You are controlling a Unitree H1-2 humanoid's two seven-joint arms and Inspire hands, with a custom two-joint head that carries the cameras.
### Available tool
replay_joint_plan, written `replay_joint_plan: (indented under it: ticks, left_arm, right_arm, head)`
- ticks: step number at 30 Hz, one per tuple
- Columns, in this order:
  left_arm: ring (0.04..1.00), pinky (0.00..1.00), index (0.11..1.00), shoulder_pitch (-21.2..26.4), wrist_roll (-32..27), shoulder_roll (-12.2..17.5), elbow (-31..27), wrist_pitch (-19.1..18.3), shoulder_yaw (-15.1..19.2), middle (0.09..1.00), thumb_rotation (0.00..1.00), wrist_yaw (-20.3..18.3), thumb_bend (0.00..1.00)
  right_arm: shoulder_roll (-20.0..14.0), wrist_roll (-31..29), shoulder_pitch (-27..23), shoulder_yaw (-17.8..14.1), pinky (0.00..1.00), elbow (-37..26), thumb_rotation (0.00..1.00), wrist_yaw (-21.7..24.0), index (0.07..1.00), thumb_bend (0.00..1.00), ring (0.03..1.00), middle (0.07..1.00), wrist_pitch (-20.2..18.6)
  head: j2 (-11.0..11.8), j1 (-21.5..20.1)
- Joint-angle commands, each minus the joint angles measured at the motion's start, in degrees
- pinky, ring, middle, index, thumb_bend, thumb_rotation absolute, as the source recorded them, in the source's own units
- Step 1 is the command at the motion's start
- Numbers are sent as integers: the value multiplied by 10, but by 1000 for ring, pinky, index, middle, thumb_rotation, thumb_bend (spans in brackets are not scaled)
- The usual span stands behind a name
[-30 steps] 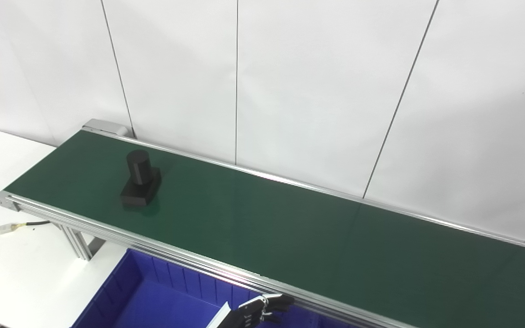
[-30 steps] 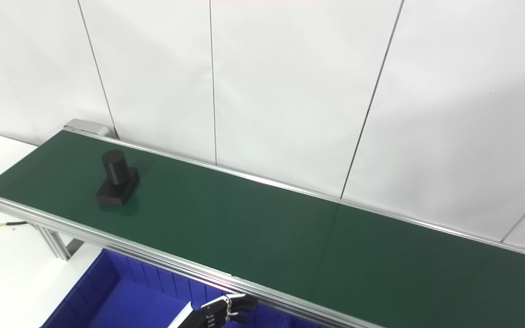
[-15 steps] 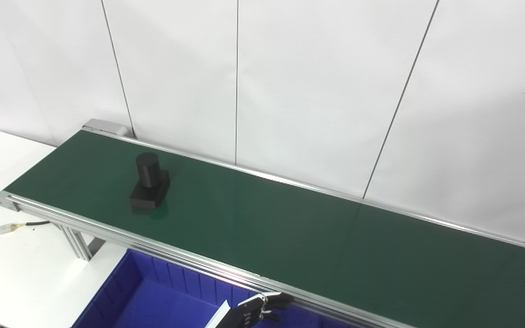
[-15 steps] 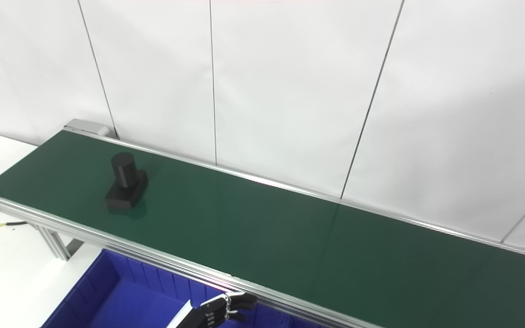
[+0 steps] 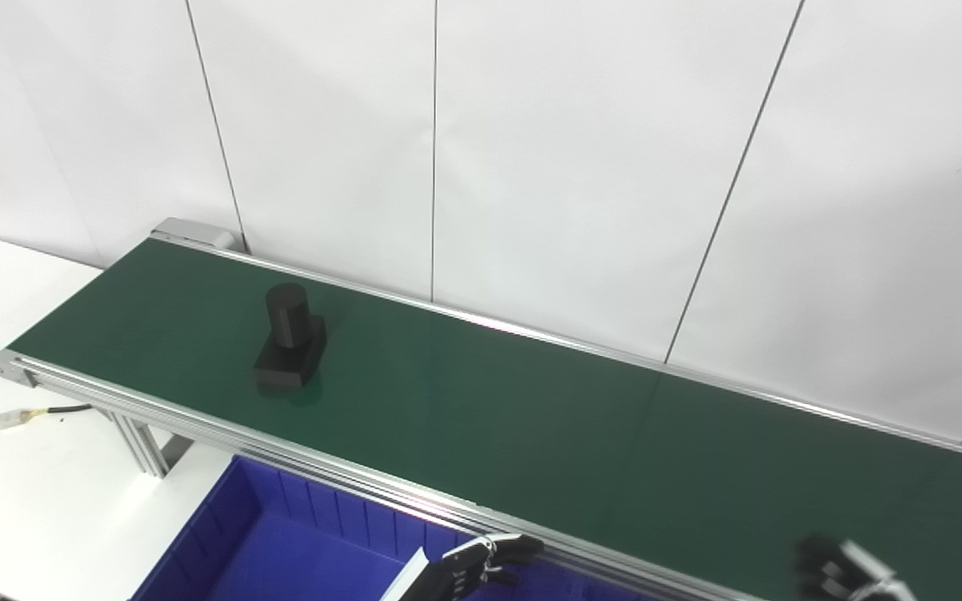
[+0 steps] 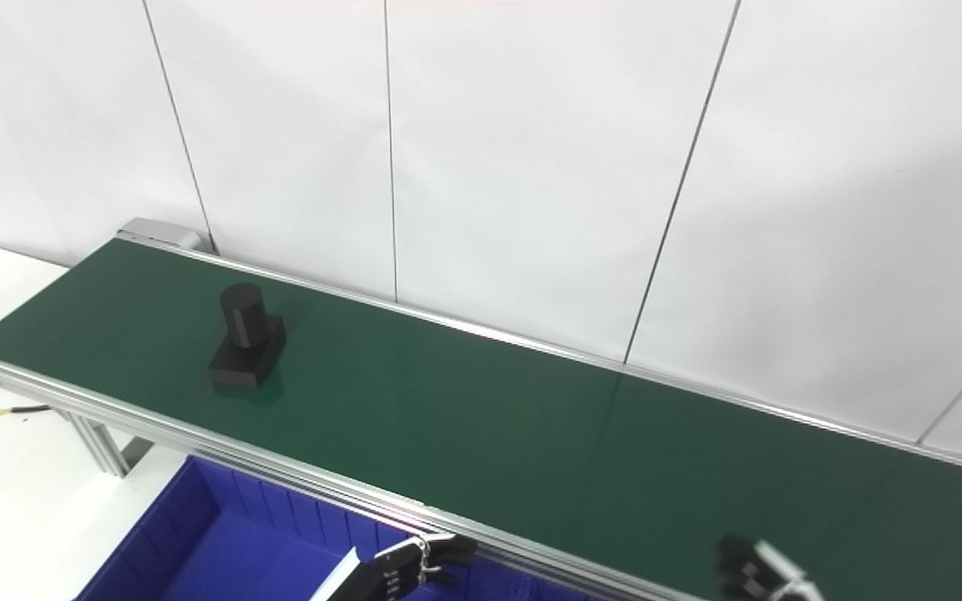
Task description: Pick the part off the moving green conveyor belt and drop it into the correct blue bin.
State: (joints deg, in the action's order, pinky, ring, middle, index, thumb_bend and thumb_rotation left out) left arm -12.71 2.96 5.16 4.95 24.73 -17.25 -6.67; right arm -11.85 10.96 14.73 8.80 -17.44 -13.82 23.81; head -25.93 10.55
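The part [image 5: 289, 338] sits on the green belt [image 5: 531, 417] in the left-centre of the frame, nearer the belt's left end than its middle. It is a black piece made of a flat rectangular base with an upright cylinder rising from it. It looks rigid and solid, probably plastic or metal, with a matte surface that should not slip much; I judge it moderately light and not fragile. The cylinder is the natural place to take hold, fingers wrapped around it from above or the side, since the low base offers little to grip and lies flush on the belt.

The left hand [image 5: 468, 572] hangs at the bottom centre, below the belt's near rail and over the blue bin [image 5: 281, 542]; its fingers are curled loosely and hold nothing. The right hand [image 6: 752, 572] shows only partly at the bottom right edge, so I cannot tell whether its fingers are apart or together. Both hands are well apart from the part.
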Motion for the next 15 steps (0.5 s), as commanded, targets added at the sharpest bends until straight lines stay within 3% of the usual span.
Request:
replay_joint_plan:
  ticks: [1,5,15]
  left_arm:
    - [825,753,791,12,7,-2,-7,22,-2,842,188,13,941]
    - [825,749,788,16,10,-3,-7,22,-4,839,213,20,958]
    - [832,749,790,25,19,-3,1,22,-14,837,239,34,967]
  right_arm:
    - [3,9,-13,-17,606,-19,289,14,759,967,692,746,4]
    - [8,-6,-40,-34,622,-21,369,39,781,970,716,766,-17]
    - [18,-10,-76,-61,631,-22,324,84,801,934,728,781,-65]
  head:
    - [0,0]
    - [1,-1]
    - [7,23]
